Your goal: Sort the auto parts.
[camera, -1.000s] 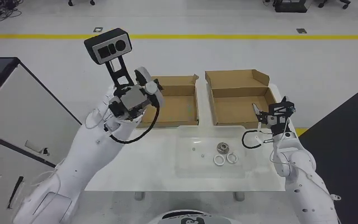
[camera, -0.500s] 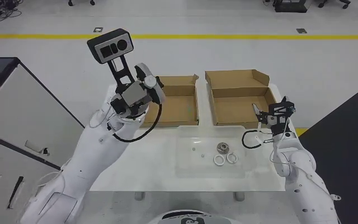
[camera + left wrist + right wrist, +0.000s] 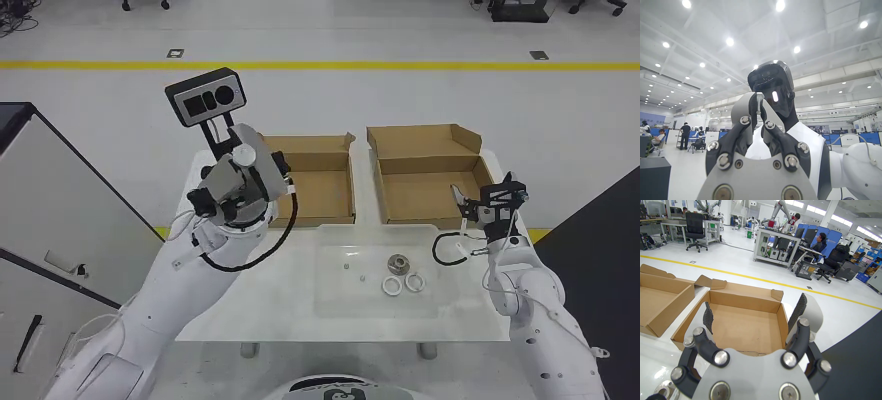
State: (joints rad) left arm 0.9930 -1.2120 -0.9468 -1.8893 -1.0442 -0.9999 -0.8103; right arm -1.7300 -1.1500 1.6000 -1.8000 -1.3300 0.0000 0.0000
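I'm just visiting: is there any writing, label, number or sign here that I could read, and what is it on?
Cardboard box by the left arm, cardboard box by the right arm: no print visible.
Bolt in the left end effector: no marking visible.
Blue partition behind the desks: white logo, too small to read reliably.
Blue panels in the hall: white labels, too small to read.

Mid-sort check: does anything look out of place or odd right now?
One thing: the left hand points upward toward the ceiling, shut on a small bolt, instead of facing down over the cardboard box beside it. Nothing looks spilled or damaged.
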